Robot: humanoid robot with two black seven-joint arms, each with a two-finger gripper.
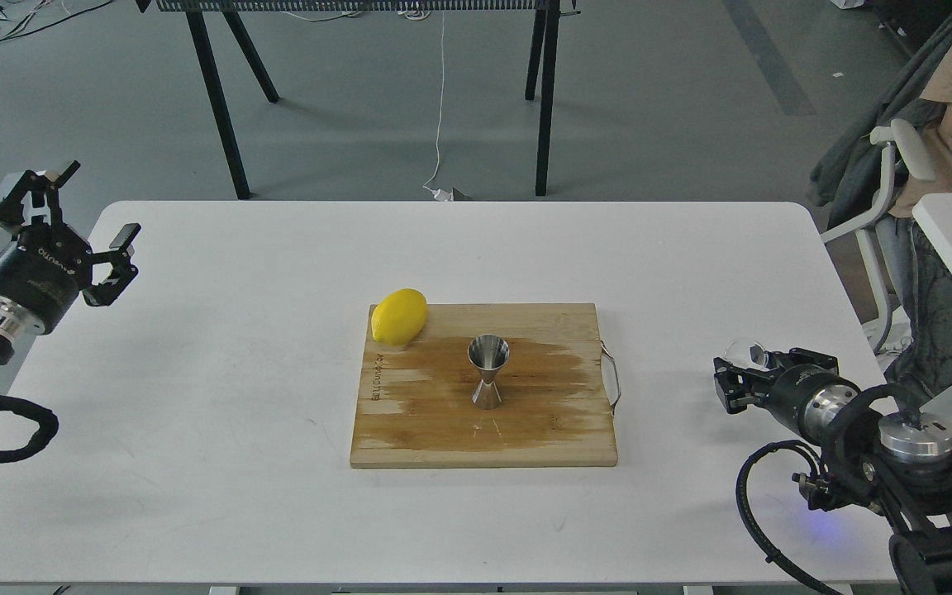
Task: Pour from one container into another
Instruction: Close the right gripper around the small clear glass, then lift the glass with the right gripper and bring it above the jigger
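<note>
A shiny steel hourglass jigger (488, 370) stands upright in the middle of a wooden cutting board (542, 430). At the table's right edge my right gripper (734, 373) is shut on a small clear glass cup (745, 354), which pokes out above the fingers; its contents cannot be made out. The cup is well to the right of the board and the jigger. My left gripper (89, 208) hangs open and empty over the table's far left edge.
A yellow lemon (399, 316) lies on the board's back left corner. The board has a metal handle (613, 380) on its right side and sits on a white table (236, 397). A chair with clothing (889, 165) stands at the right.
</note>
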